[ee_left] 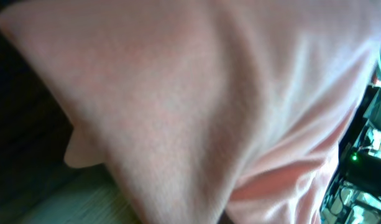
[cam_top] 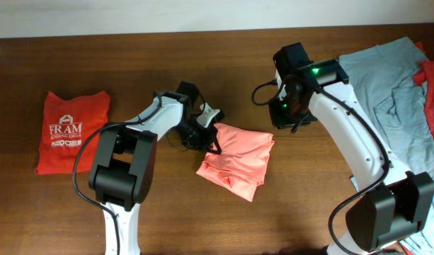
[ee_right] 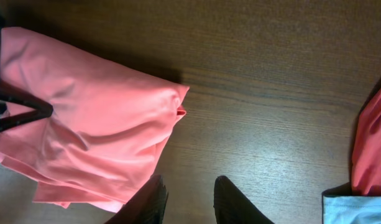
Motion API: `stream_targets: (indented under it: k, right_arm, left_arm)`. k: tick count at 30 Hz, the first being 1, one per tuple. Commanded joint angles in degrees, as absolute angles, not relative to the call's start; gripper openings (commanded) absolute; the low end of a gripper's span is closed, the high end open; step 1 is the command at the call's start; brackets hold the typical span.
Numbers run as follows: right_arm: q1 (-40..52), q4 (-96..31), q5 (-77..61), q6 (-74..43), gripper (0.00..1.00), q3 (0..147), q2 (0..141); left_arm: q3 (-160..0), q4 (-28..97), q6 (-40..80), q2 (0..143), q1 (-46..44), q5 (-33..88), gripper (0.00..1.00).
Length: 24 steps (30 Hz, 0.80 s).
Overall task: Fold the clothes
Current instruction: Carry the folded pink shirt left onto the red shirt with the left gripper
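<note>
Robot lab: two arms (cam_top: 344,134), wooden table (cam_top: 202,64)

Salmon-pink shirt (cam_top: 236,161) in the middle was plain and paler along the folds. Orange-red shirt (cam_top: 71,131) at the left had white "FRAM" lettering and a white logo. Light grey-blue shirt (cam_top: 390,92) at far right was plain. Red shirt (cam_top: 433,88) sat at the right edge. Table (cam_top: 132,64) was dark brown wood grain. Left arm (cam_top: 154,117) and right arm (cam_top: 344,124) were white with black joints. Green light (cam_top: 315,70) glowed on the right one.
</note>
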<state>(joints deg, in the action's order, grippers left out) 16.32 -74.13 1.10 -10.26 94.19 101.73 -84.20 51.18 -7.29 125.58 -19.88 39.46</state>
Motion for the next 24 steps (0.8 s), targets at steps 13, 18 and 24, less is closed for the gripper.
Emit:
stream_targets:
  k: [13,18,24]
  right_arm:
    - [12.1,-76.5,6.5,-9.9,0.32,95.2,100.4]
    - [7.2,-78.1,6.5,-7.7,0.32,95.2,100.4]
    - [4.4,-79.3,5.8,-6.4,0.32,95.2,100.4]
  left_arm:
    - [-84.5,54.0,-9.3,112.7,-10.8,28.5,0.01]
    - [-84.5,55.4,-9.3,103.5,-4.2,24.1,0.0]
    - [-84.5,52.6,-9.3,96.2,4.6,22.2,0.0]
